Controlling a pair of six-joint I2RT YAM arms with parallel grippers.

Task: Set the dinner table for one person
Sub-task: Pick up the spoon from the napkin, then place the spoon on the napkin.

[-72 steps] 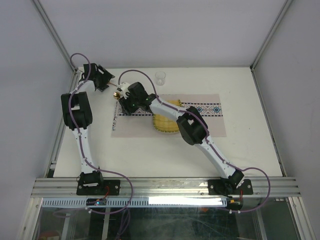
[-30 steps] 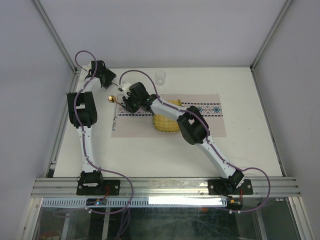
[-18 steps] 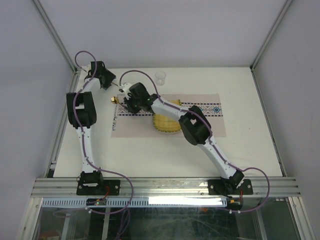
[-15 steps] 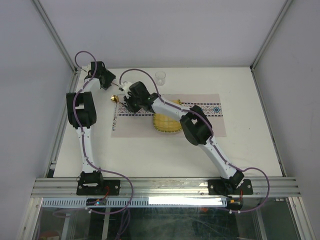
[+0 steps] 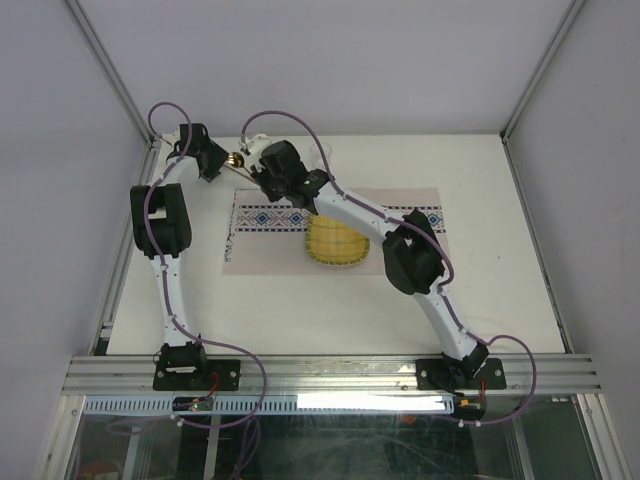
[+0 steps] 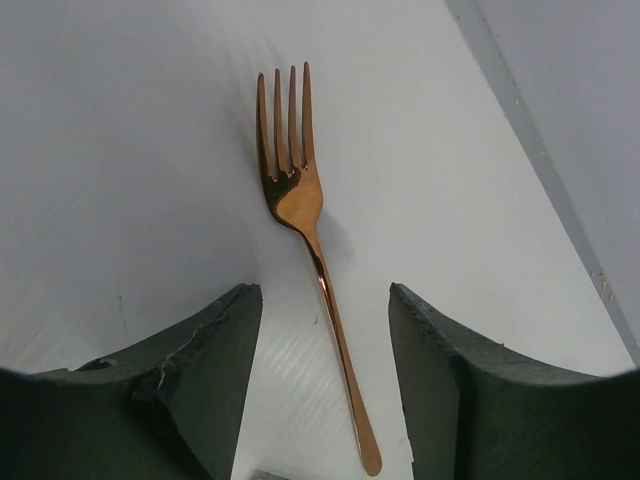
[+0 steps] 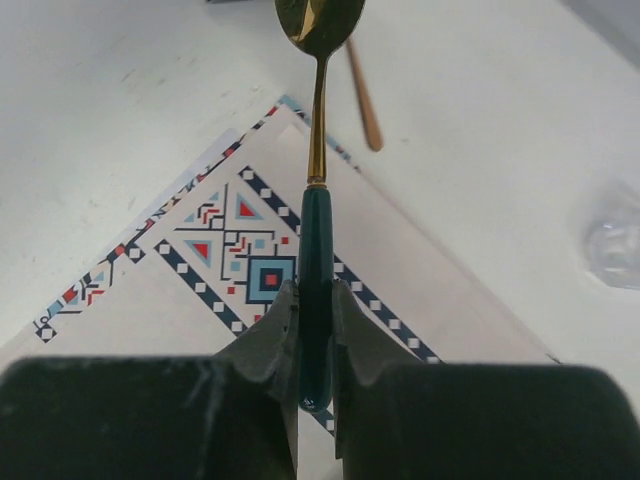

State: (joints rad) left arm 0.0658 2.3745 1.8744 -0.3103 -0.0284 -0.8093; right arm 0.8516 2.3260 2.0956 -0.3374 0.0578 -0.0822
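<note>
A copper fork [image 6: 298, 195] lies flat on the white dinner table [image 5: 480, 290], tines pointing away. My left gripper [image 6: 325, 310] hangs open over it, one finger on each side of the handle and not touching it. My right gripper [image 7: 315, 300] is shut on the dark teal handle of a spoon [image 7: 316, 225], and the gold bowl [image 5: 237, 158] points toward the left gripper [image 5: 205, 160]. In the top view the right gripper [image 5: 268, 168] is just past the placemat's far left corner. The fork's handle end [image 7: 364, 105] shows beyond the spoon.
A pale placemat [image 5: 400, 245] with a blue-red patterned band [image 7: 225, 235] lies mid-table, and a ribbed yellow plate [image 5: 337, 243] sits on it. A clear cup [image 7: 615, 240] stands on the table behind the mat. A metal rail [image 5: 130, 250] runs along the left edge.
My right arm has carried the spoon from over the mat's left end toward the far left corner, uncovering the patterned band. The left gripper has stayed almost still.
</note>
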